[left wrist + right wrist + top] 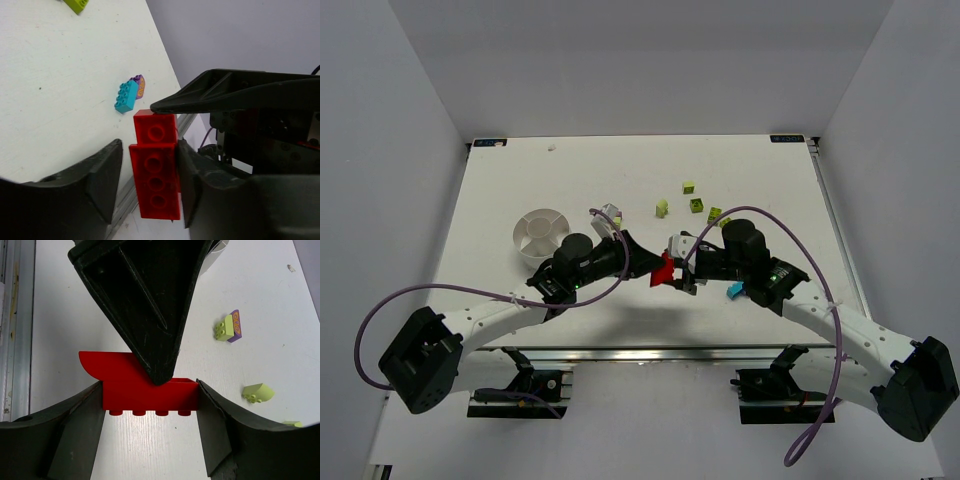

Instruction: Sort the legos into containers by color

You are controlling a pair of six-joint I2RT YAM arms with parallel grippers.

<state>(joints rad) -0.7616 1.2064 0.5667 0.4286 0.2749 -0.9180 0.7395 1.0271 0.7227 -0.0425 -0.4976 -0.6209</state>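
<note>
A red lego (pixel 665 271), a long brick with a shorter curved piece stacked on it, hangs above the table between both grippers. My right gripper (pixel 680 273) is shut on it; in the right wrist view both fingers press the ends of the red lego (pixel 150 392). My left gripper (pixel 149 149) is open around the same red lego (pixel 155 180): one finger touches it and the other stands a little off. The white divided dish (pixel 542 234) sits to the left. A teal lego (pixel 734 291) with a purple piece (pixel 140 86) lies by the right arm.
Several lime legos (pixel 689 186) (pixel 662 208) (pixel 697 206) lie behind the grippers. A lime-and-purple pair (pixel 229 327) and a lime wedge (pixel 258 392) show in the right wrist view. The table's near edge rail (pixel 10 340) is close by.
</note>
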